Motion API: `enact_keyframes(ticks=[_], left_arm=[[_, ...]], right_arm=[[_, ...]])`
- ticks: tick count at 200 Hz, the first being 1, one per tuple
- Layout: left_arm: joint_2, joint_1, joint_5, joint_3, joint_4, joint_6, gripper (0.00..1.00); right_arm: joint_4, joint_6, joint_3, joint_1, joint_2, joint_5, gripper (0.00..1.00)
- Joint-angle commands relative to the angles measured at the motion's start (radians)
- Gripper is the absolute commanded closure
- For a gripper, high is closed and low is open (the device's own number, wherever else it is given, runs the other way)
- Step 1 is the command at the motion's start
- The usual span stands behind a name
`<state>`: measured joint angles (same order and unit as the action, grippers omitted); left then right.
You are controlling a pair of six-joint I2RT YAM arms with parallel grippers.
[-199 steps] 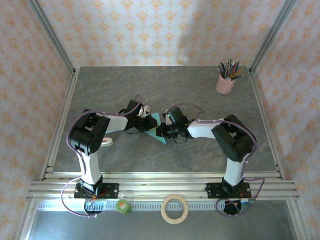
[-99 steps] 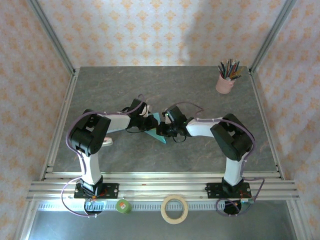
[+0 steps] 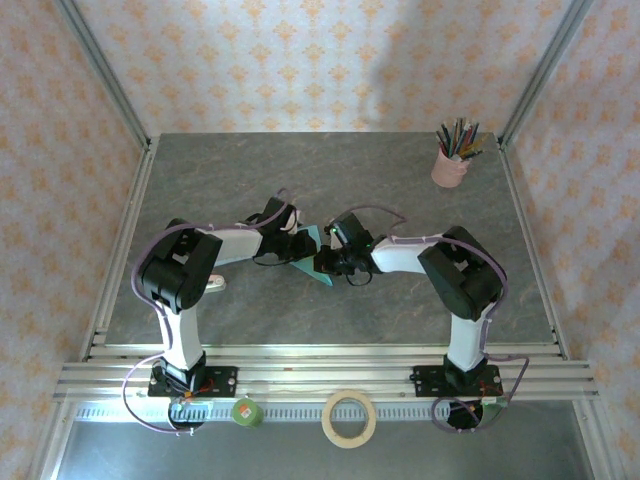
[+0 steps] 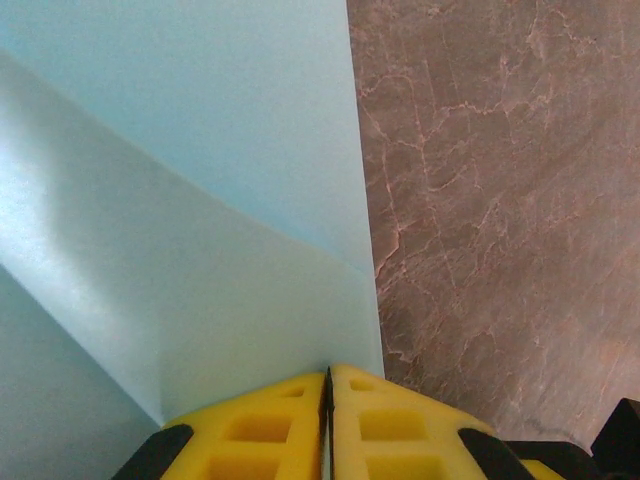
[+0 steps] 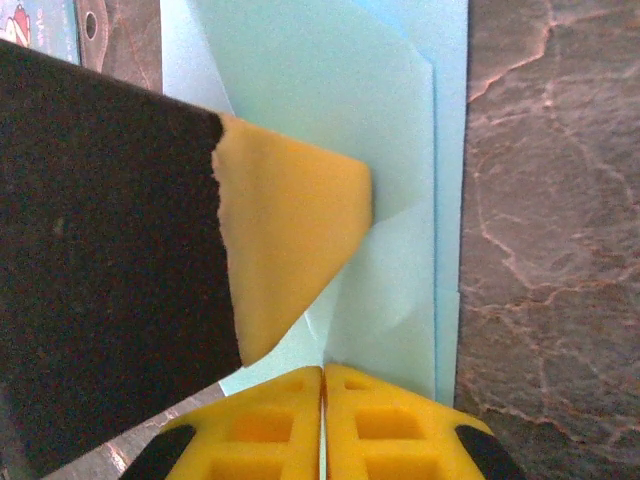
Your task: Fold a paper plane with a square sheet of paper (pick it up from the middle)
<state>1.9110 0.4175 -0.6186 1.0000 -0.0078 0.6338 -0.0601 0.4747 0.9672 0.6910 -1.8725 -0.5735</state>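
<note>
- A grey marbled counter (image 3: 400, 180) is seen from above, with two robot arms reaching inward so that their tips meet near its middle.
- The square sheet of paper (image 3: 313, 238), light turquoise and creased into overlapping folds, lies flat on the counter between the two tips.
- Left end effector (image 4: 328, 385): its yellow fingers are pressed together, resting on the paper near its edge.
- Right end effector (image 5: 322, 382): its yellow fingers are likewise closed, resting on the folded paper, and a yellow finger (image 5: 290, 240) of the left one sits over the folds just ahead.
- A pink cup of pencils (image 3: 450, 165) stands near the far right corner, well apart.
</note>
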Motion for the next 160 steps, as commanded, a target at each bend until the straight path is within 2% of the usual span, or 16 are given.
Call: enact_keyframes(ticks=[1, 69, 160], left_arm=[[0.108, -0.011, 0.227, -0.064, -0.167, -0.04, 0.85], [0.111, -0.011, 0.232, -0.067, -0.161, -0.036, 0.85], [0.112, -0.011, 0.226, -0.067, -0.153, -0.031, 0.85]], right_arm=[[0.105, -0.021, -0.044, 0.005, 0.038, -0.004, 0.91], [0.147, -0.027, -0.13, 0.013, 0.107, -0.029, 0.91], [0.167, -0.035, -0.214, 0.015, 0.162, -0.079, 0.98]])
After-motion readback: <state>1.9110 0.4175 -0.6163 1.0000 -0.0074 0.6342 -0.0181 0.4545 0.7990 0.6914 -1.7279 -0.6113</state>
